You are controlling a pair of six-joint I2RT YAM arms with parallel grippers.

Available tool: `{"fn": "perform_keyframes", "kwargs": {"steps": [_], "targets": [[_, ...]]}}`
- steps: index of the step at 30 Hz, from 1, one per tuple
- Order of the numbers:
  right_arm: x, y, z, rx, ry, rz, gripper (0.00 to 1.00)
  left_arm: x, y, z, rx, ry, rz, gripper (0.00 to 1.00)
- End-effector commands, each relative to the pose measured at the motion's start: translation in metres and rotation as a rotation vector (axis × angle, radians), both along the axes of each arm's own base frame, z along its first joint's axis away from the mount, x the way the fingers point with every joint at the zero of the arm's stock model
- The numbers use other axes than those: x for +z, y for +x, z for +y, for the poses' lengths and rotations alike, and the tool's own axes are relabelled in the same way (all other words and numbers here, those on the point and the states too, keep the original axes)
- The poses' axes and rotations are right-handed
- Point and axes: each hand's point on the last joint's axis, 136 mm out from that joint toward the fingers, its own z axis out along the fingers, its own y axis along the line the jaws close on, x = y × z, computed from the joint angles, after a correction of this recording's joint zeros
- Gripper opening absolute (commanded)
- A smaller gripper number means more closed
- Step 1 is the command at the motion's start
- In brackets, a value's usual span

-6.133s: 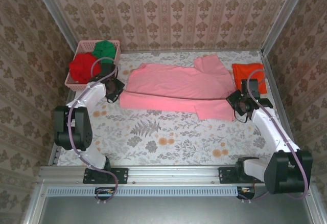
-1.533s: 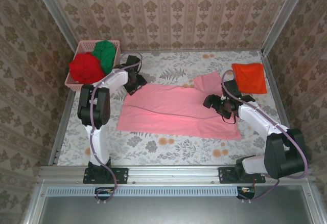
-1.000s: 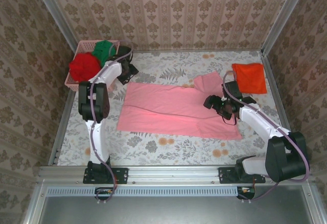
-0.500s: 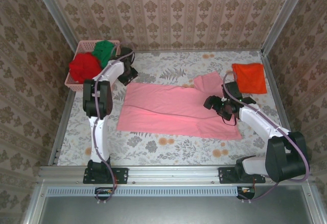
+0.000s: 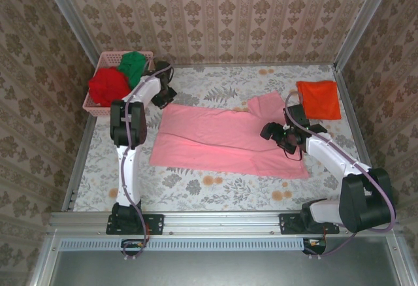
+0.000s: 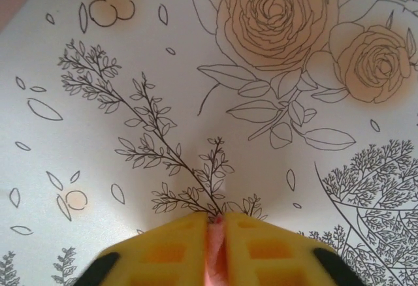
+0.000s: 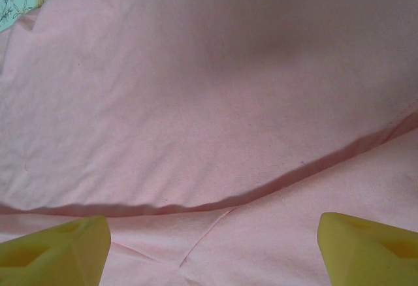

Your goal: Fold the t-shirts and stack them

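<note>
White arm links, black joints, lilac cables — yellow claw pads.

Top view overlooks the table; wrist views closely face the tablecloth and pink t-shirt.

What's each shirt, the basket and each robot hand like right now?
pink t-shirt, partly folded
orange t-shirt, folded square
basket, upright, holding two shirts
red t-shirt, bunched in basket
green t-shirt, bunched in basket
left hand, shut on pink t-shirt
right hand, open above pink t-shirt
</note>
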Motion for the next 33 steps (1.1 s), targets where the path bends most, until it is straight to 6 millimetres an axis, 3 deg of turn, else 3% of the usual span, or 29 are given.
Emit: {"fn": "perform_keyframes", "kwargs": {"steps": [1,4,9,12,16,21,25,33], "targets": [[0.018,0.02,-0.014,-0.023,-0.039,-0.047,0.84,-0.014,-0.012,0.003,-0.014,0.009,0.064,0.03],[0.038,0.05,-0.046,-0.06,-0.148,-0.109,0.84,-0.01,-0.017,0.004,-0.022,0.009,0.059,0.0],[0.036,0.106,-0.093,-0.082,-0.308,-0.085,0.78,-0.003,-0.029,0.009,-0.016,0.017,0.035,0.0],[0.025,0.142,-0.1,-0.028,-0.337,-0.053,0.7,0.002,-0.033,0.018,0.004,0.051,0.009,0.0],[0.0,0.173,-0.088,0.095,-0.312,0.036,0.62,0.006,-0.03,0.02,0.002,0.057,0.004,0.0],[-0.029,0.188,-0.089,0.18,-0.339,0.124,0.51,0.006,-0.029,0.02,-0.003,0.056,0.01,0.0],[-0.039,0.193,-0.094,0.222,-0.374,0.16,0.44,0.005,-0.029,0.021,-0.005,0.057,0.012,0.0],[-0.063,0.192,-0.1,0.266,-0.384,0.231,0.4,0.003,-0.03,0.02,-0.001,0.04,0.014,0.0]]}}
